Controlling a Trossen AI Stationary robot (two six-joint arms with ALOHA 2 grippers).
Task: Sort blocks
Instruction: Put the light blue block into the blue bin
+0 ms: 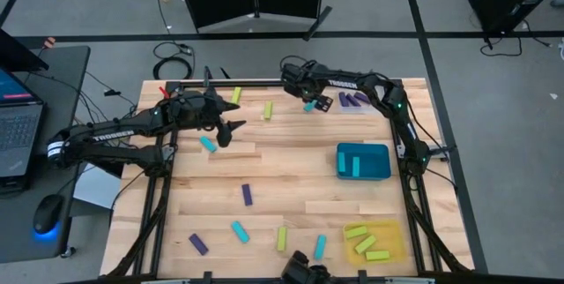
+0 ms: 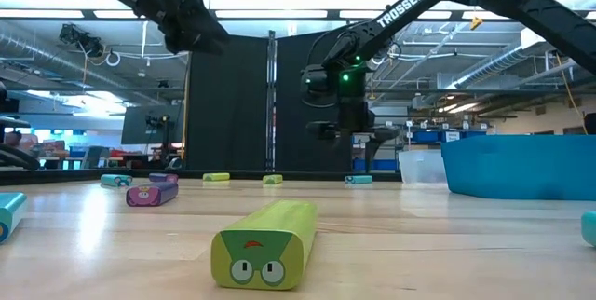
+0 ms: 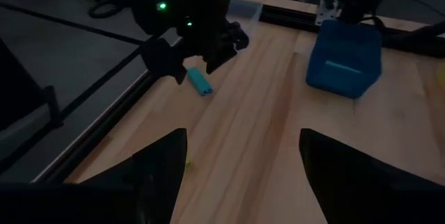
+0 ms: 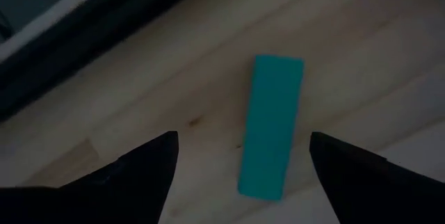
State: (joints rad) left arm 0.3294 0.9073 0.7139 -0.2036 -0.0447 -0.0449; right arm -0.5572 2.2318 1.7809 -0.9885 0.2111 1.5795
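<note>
Cyan, purple and yellow-green blocks lie scattered flat on the wooden table [image 1: 291, 174]. My right gripper [image 1: 310, 99] hangs open at the far side, pointing down over a cyan block [image 4: 271, 126]. The block lies flat between the two fingers, which stand on either side of it without touching. The left wrist view shows the same block [image 3: 199, 81] under that gripper. My left gripper [image 1: 231, 130] is open and raised over the far left of the table, with nothing between its fingers. Just to the near left of it lies another cyan block [image 1: 208, 144].
A teal tray [image 1: 363, 161] at the right holds a cyan block. A yellow tray [image 1: 374, 240] at the near right holds yellow-green blocks. Purple blocks [image 1: 352, 100] sit at the far right. Loose blocks lie along the near edge, among them a yellow-green one [image 2: 265, 244].
</note>
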